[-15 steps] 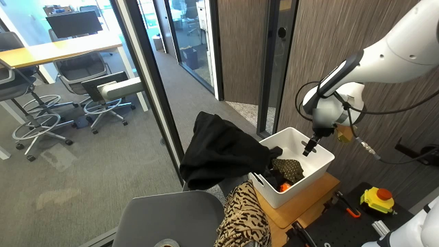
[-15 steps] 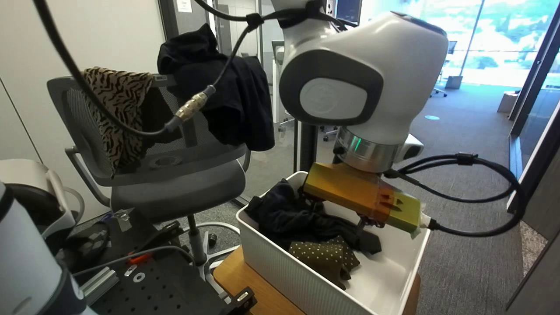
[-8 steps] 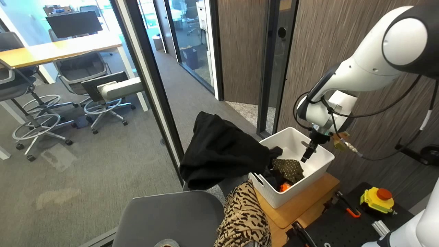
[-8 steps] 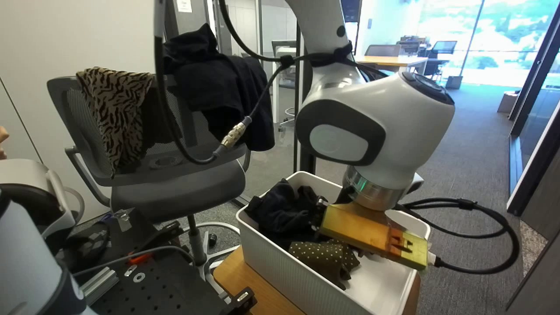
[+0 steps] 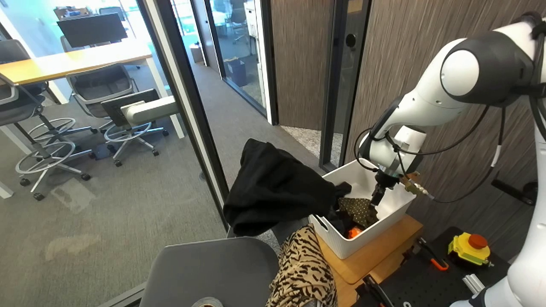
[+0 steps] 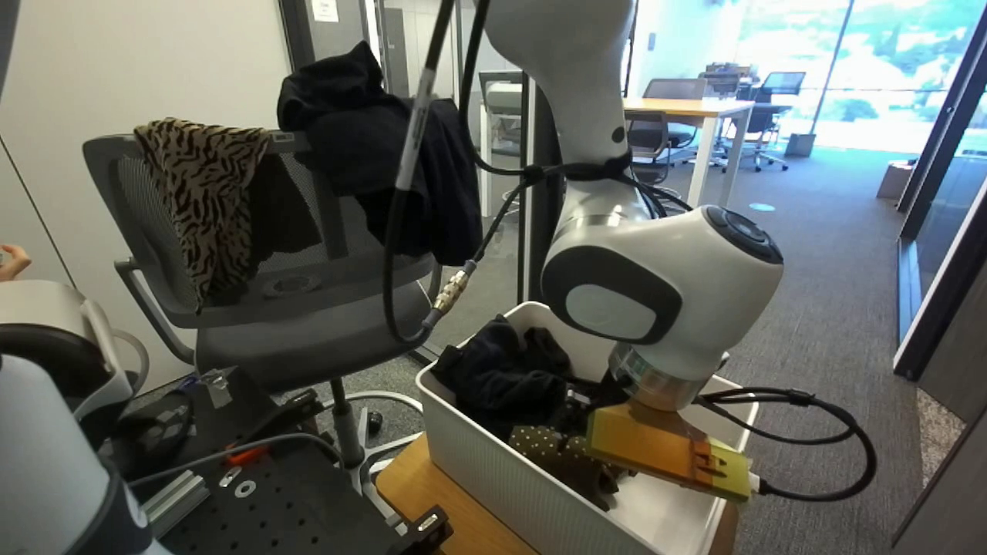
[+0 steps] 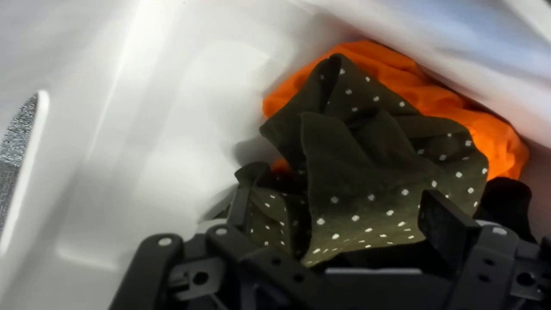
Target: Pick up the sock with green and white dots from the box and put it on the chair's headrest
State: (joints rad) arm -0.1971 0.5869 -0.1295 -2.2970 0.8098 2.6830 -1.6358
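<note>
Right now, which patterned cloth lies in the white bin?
The white-dotted olive cloth, framed by the open hand in the wrist view; the tiger-striped cloth hangs over the chair's backrest.

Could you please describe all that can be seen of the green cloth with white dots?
The green cloth is dark olive with small white dots and looks like thin, soft fabric; some folds show no dots. It lies crumpled in the white bin, partly over an orange cloth, with dark cloth right next to it. The open tool is right above or against it; I cannot tell which. Its full shape is hidden by folds.
</note>
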